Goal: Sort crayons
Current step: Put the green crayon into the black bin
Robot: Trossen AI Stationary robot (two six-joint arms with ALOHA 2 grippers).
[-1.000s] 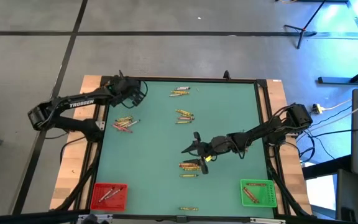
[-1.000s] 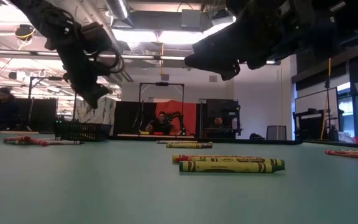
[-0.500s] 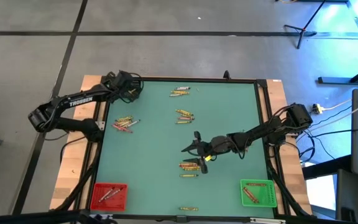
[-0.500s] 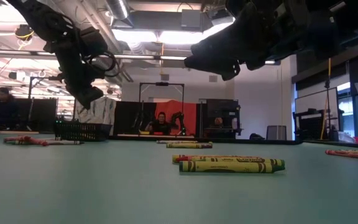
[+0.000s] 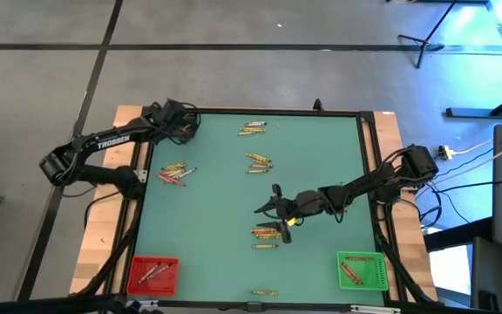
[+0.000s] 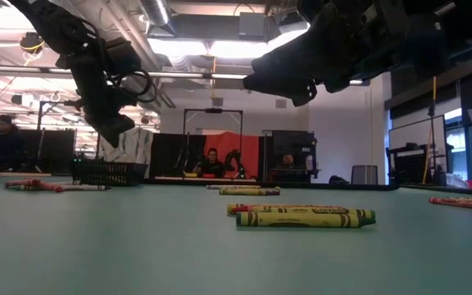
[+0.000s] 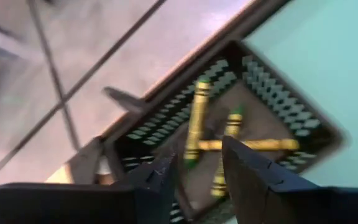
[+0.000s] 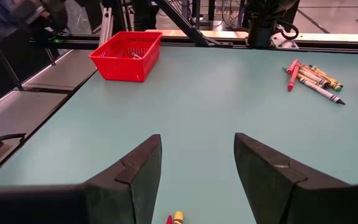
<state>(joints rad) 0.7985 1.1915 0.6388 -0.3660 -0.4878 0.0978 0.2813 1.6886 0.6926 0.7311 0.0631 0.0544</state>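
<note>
Crayons (image 7: 193, 124) lie in the black bin (image 7: 272, 93) beneath your left gripper (image 7: 197, 171), jaws parted and empty, apparently for a drop; your right gripper (image 8: 194, 163) hangs open over loose crayons (image 5: 267, 233) mid-table, seemingly poised to pick

We saw the crayons (image 5: 258, 161) lying flat in small loose clusters on the counter (image 5: 321, 157); yellow ones (image 5: 252, 129) sat near the far edge; a red and yellow group (image 5: 175, 173) lay toward the left; yellow-green ones (image 6: 305, 217) rested mid-counter; three yellow crayons (image 7: 199, 121) lay crossed inside a black bin (image 7: 300, 115).
</note>
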